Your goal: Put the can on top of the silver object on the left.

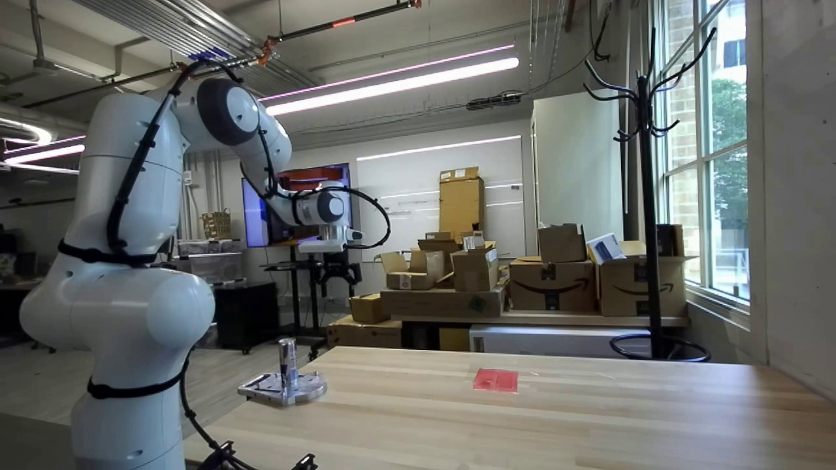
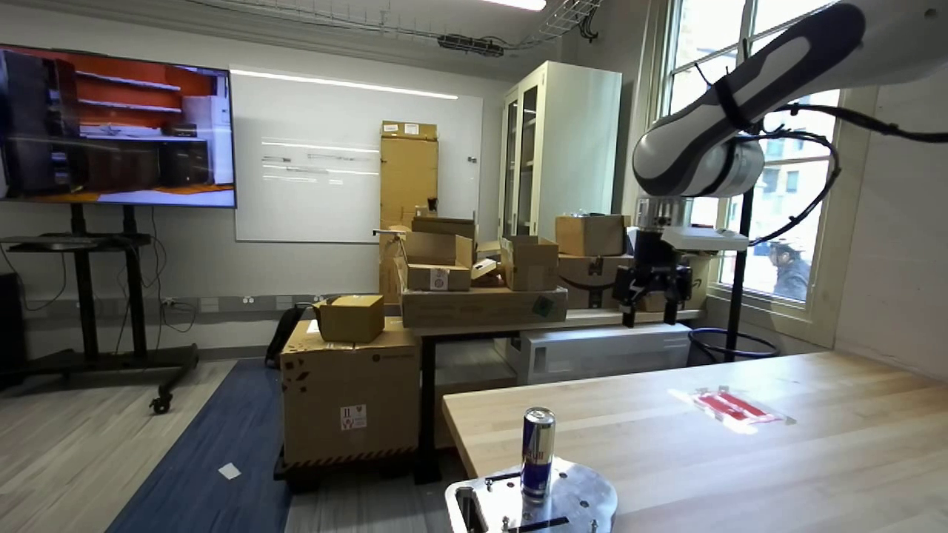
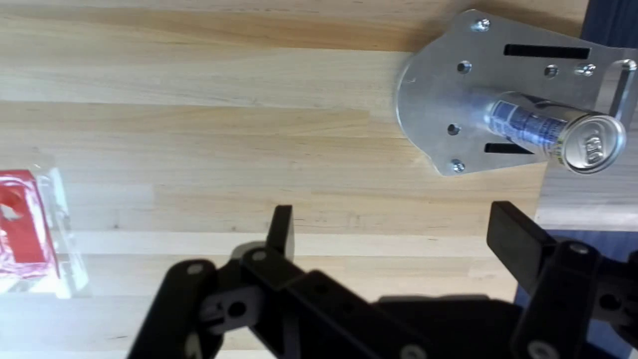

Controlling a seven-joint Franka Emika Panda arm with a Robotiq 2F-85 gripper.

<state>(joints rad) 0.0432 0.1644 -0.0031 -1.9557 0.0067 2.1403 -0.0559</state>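
Note:
The can (image 1: pixel 287 363) stands upright on the silver object (image 1: pixel 313 386), a flat metal plate with slots and screws, at the table's edge. In an exterior view the slim silver-and-blue can (image 2: pixel 538 450) and the plate (image 2: pixel 590 490) show closer. In the wrist view the can (image 3: pixel 531 124) and plate (image 3: pixel 428 94) are at the upper right, with the can's top toward the camera. My gripper (image 3: pixel 390 212) is open and empty, high above the table and apart from the can. The gripper also shows in both exterior views (image 1: pixel 339 279) (image 2: pixel 650 317).
A flat red packet (image 1: pixel 495 380) in clear plastic lies on the wooden table (image 1: pixel 555 424); it also shows in the wrist view (image 3: pixel 24 224). The plate sits at the table's edge, partly past it. Cardboard boxes (image 1: pixel 552 284) and a coat stand (image 1: pixel 646 215) stand behind the table.

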